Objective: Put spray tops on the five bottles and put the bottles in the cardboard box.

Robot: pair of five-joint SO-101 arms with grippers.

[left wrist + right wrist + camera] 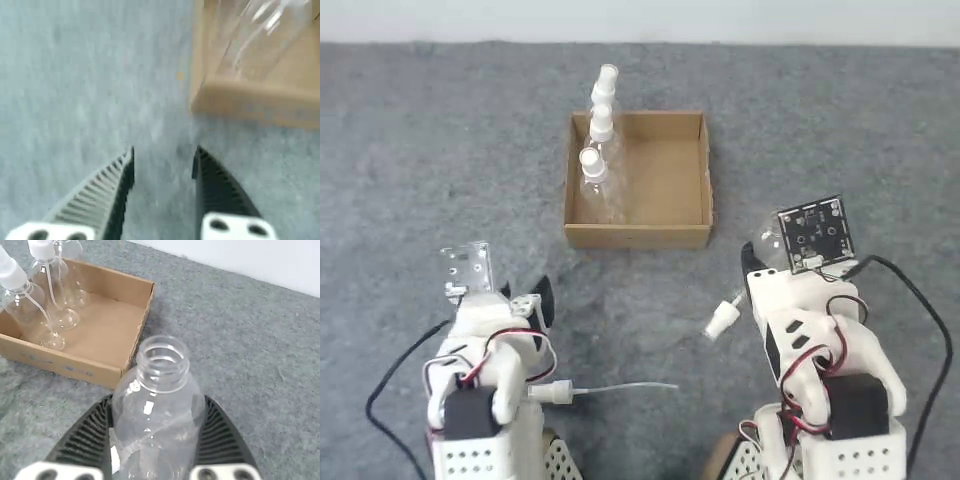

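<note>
My right gripper (157,407) is shut on a clear bottle (161,371) whose neck is open, with no top on it. From above, that bottle (766,244) pokes out beside the right arm's camera board, right of the cardboard box (665,235). Three bottles with spray tops (598,150) stand along the box's left side, and the right wrist view shows them as bottles (35,305) in the box (107,332). A loose spray top (723,320) lies near the right arm. Another spray top with a long tube (570,391) lies by the left arm. My left gripper (162,156) hangs open and empty above the carpet near a box corner (240,97).
Grey carpet covers the table. The right half of the box floor (665,180) is bare. A white wall runs along the far edge. Cables trail from both arm bases at the near edge.
</note>
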